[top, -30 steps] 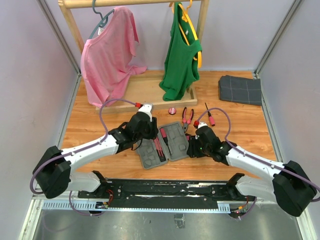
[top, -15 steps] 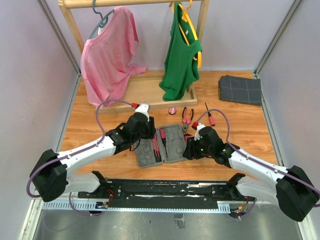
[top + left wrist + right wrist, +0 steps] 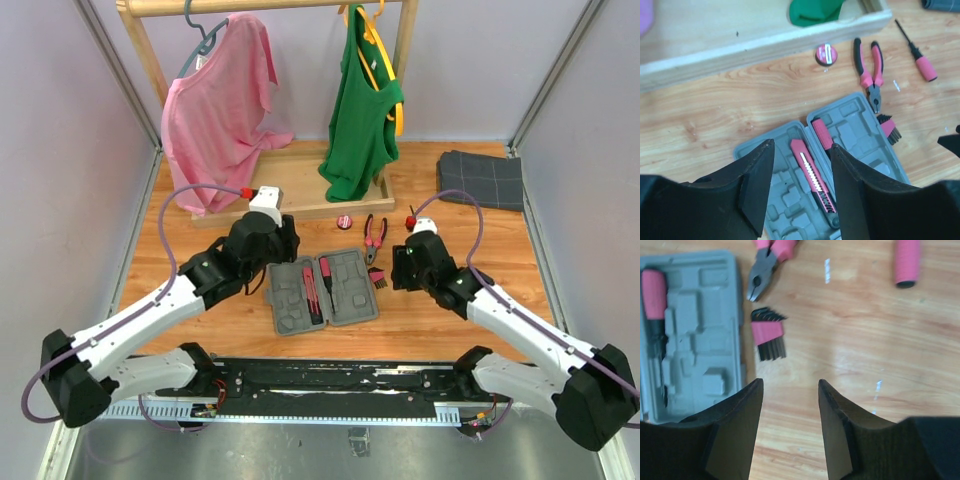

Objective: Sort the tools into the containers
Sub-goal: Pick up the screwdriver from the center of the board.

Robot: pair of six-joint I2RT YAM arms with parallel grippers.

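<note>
The grey case (image 3: 345, 295) lies open on the wooden table. In it lie a pink knife (image 3: 812, 177) and a pink-handled screwdriver (image 3: 821, 134). Beyond the case are the pliers (image 3: 869, 72), a round red piece (image 3: 826, 54) and a loose screwdriver (image 3: 921, 59). A small pink and black brush-like tool (image 3: 769, 335) lies by the case's right edge. My left gripper (image 3: 801, 145) hangs open and empty above the case's left half. My right gripper (image 3: 790, 382) is open and empty over bare wood, right of the case (image 3: 705, 340).
A wooden clothes rack base (image 3: 290, 185) with a pink shirt (image 3: 215, 110) and a green top (image 3: 362, 100) stands at the back. A dark grey folded cloth (image 3: 480, 178) lies at the back right. Walls close in both sides.
Both arms have drawn up and away from the case's sides, the left to the left, the right to the right. The case now lies flatter and squarer. Both jaws stand slightly wider.
</note>
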